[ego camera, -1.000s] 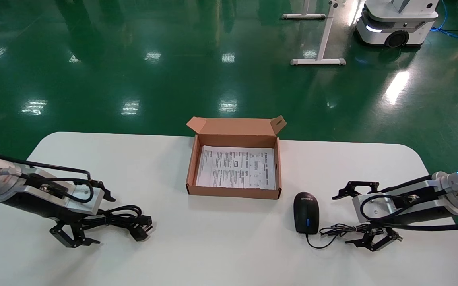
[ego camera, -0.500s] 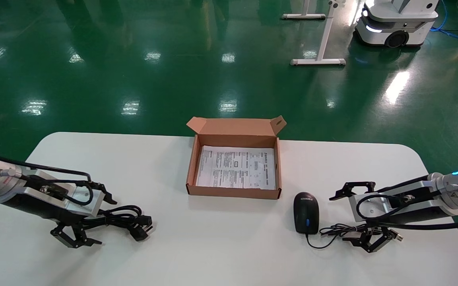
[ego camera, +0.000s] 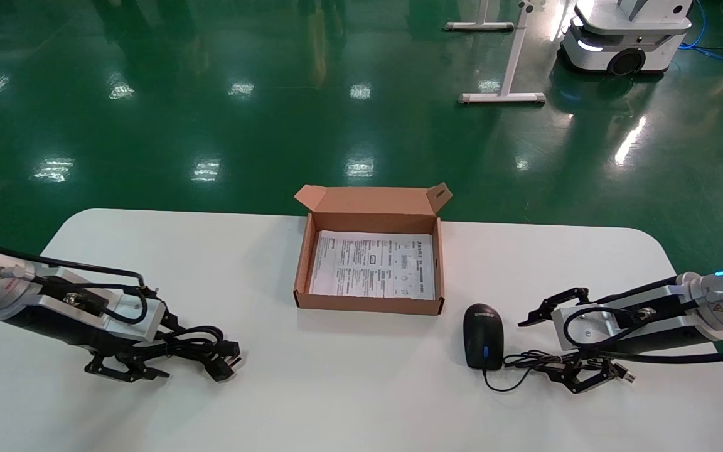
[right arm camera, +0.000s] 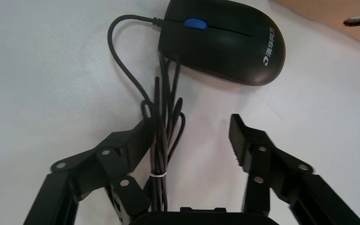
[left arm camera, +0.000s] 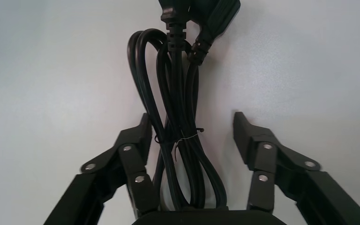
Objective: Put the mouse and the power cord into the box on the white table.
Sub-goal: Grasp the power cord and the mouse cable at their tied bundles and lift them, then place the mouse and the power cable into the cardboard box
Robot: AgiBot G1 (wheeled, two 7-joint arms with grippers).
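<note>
The white desk (ego camera: 361,389) is smooth and plain with rounded corners, and the box (ego camera: 302,270) sits at its far middle: a shallow brown cardboard tray with its hinged flap lid standing open at the back and a white printed sheet (ego camera: 374,263) lying flat across its bottom. The mouse (ego camera: 483,336) lies on the desk just beside the near right corner of the box, apart from it; it is a small black oval with a blue scroll wheel and light lettering on its back, and its thin black cable loops out from the front end and gathers into a slim bundle tied with a small white twist. The right end effector (ego camera: 572,348) is low over the desk to the right of the mouse with its fingers spread wide; in the right wrist view the tied cable bundle runs between the fingers, lying against one finger (right arm camera: 126,150) while the other stands clear. The power cord (ego camera: 201,348) lies on the near left part of the desk, well apart from the box: thick glossy black cable folded into long loops, bound by a thin wire tie, with chunky black plugs at the end pointing toward the middle of the desk. The left end effector (ego camera: 142,351) is down at the cord's left end, its fingers open on either side of the looped bundle, neither pressing on it in the left wrist view.
</note>
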